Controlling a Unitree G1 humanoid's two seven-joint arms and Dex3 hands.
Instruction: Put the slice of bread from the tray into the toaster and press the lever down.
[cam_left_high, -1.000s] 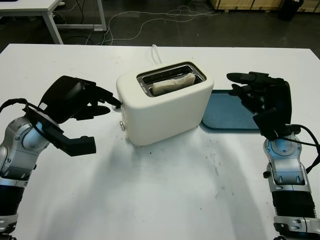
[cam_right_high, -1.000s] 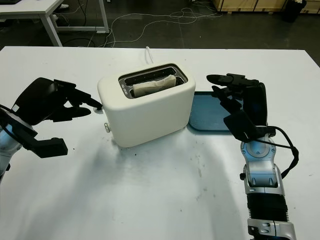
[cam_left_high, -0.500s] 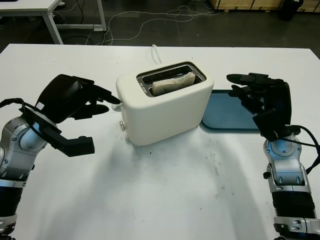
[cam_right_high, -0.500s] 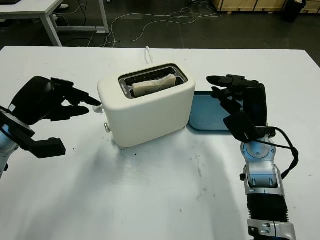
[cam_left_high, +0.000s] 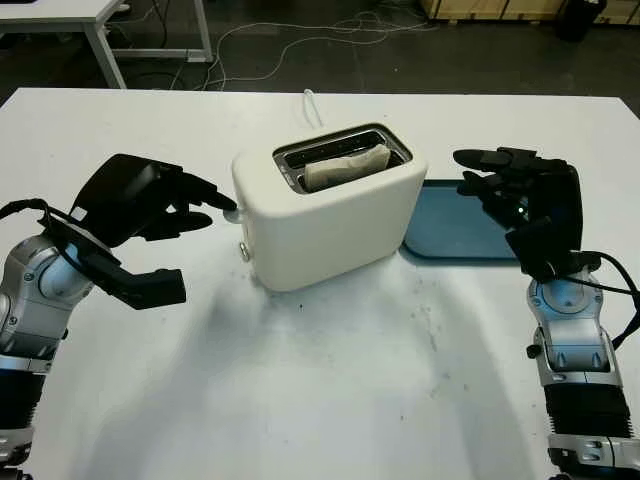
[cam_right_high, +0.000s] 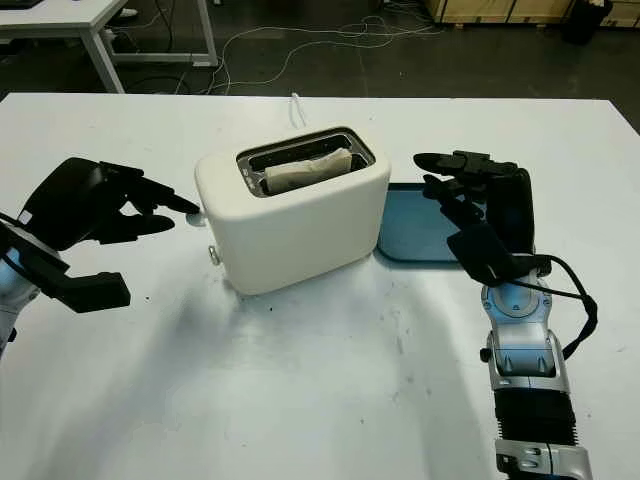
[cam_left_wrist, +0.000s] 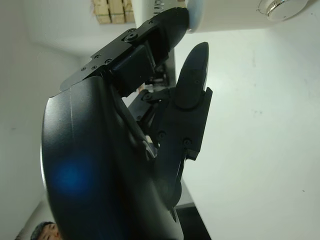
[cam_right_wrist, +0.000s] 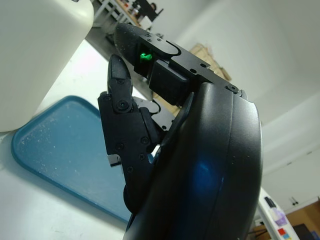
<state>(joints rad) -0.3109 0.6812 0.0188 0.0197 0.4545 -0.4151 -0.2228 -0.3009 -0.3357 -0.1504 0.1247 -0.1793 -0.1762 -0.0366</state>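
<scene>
Left hand (cam_left_high: 150, 205): nearest the work, holding nothing, one fingertip (cam_left_wrist: 176, 20) touching the pale lever knob (cam_left_high: 230, 214) on the toaster's near end face; judged the hand to press, the stroke being straight down along that face. Lever knob: just ahead of the left fingertip, high on its travel, so the press looks not yet made. Round dial (cam_left_high: 245, 252): below the knob on the same face, in line with the downward stroke, best kept off. Toaster (cam_left_high: 335, 220): cream, long axis running away from the left hand toward the right one, a little skewed on the table (cam_left_high: 330, 400). Slice of bread (cam_left_high: 345, 168): already in the slot, lying along the toaster's length, its top just proud of the opening. Tray (cam_left_high: 460, 225): blue, bare, touching the toaster's far end, under and just ahead of the right hand. Right hand (cam_left_high: 515, 190): unloaded, fingers extended, above the tray, clear of the toaster. Room: open table under the left hand; table edges well apart from it.
</scene>
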